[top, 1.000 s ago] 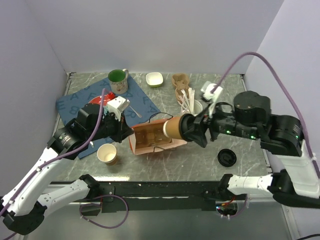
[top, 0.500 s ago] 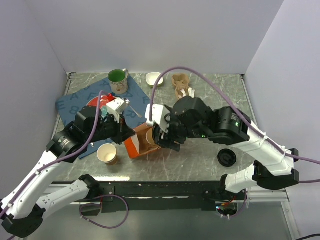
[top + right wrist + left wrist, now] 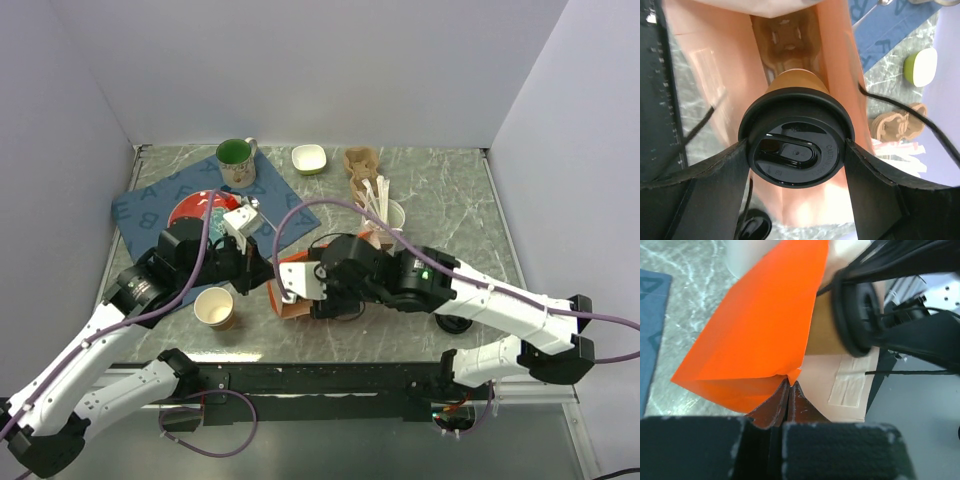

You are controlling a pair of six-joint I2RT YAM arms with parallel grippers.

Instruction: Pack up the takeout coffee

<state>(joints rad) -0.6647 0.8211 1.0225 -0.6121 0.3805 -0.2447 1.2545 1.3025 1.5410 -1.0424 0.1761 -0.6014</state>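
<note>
The right gripper (image 3: 796, 144) grasps the takeout coffee (image 3: 796, 152) by its stiff lid rim, a sensible hold since paper walls likely crush. The coffee lies partly inside the orange bag (image 3: 760, 325) near the tabletop's (image 3: 450, 190) front edge. The left gripper (image 3: 789, 390) is clenched on the bag's edge.

The top camera sits high above and behind the arm bases, looking down and forward over the whole table (image 3: 450, 190). From that far off, the orange bag (image 3: 287, 272) shows small near the middle. The left wrist camera is pressed close to the outside of the bag (image 3: 760, 325), looking along its orange wall toward the open mouth. The right wrist camera looks from close by into the bag (image 3: 837, 55) through that mouth, along the coffee cup (image 3: 796, 150). Both wrist views share the bag and the cup (image 3: 822, 327); the top view shares the bag.
</note>
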